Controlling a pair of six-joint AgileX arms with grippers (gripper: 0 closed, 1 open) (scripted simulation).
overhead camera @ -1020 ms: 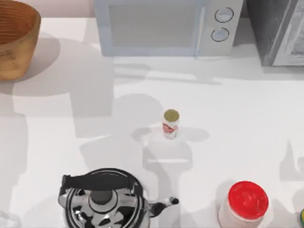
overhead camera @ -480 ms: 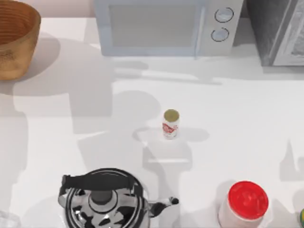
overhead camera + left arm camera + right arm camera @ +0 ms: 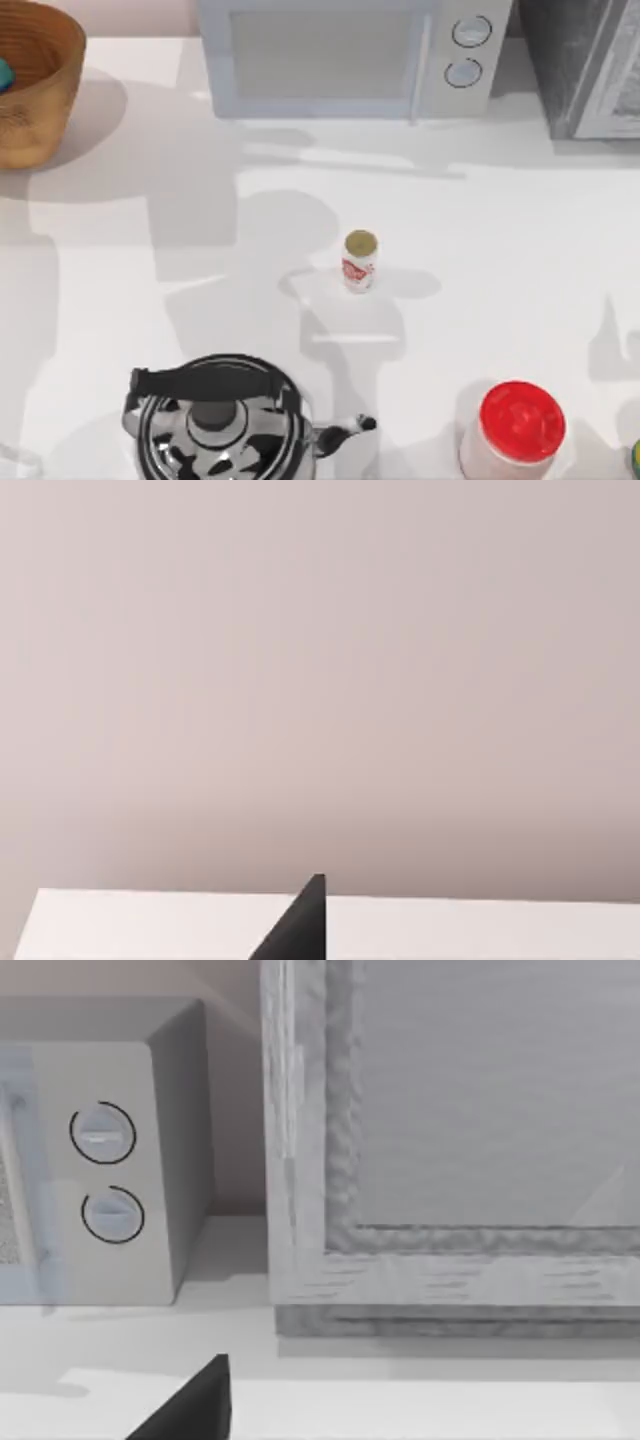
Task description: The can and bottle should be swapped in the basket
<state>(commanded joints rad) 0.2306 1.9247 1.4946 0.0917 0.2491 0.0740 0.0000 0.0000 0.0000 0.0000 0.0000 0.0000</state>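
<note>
Nearest us, the kettle (image 3: 215, 420) and the red-lidded jar (image 3: 513, 428) are cut off by the edge. The can (image 3: 359, 260) stands alone mid-table (its red label is too small to read). Far left, the basket (image 3: 30, 80) hides all but a teal bit of the bottle (image 3: 4, 73). We cannot tell how our fingers sit.

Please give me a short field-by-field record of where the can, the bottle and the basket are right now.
can: upright on the table, near the middle, outside the basket
basket: far left corner of the table, partly cut off by the top view's edge
bottle: a small teal sliver inside the basket at the left edge
other items: microwave at the back, kettle front left, red-lidded jar front right
swap status: not done
</note>
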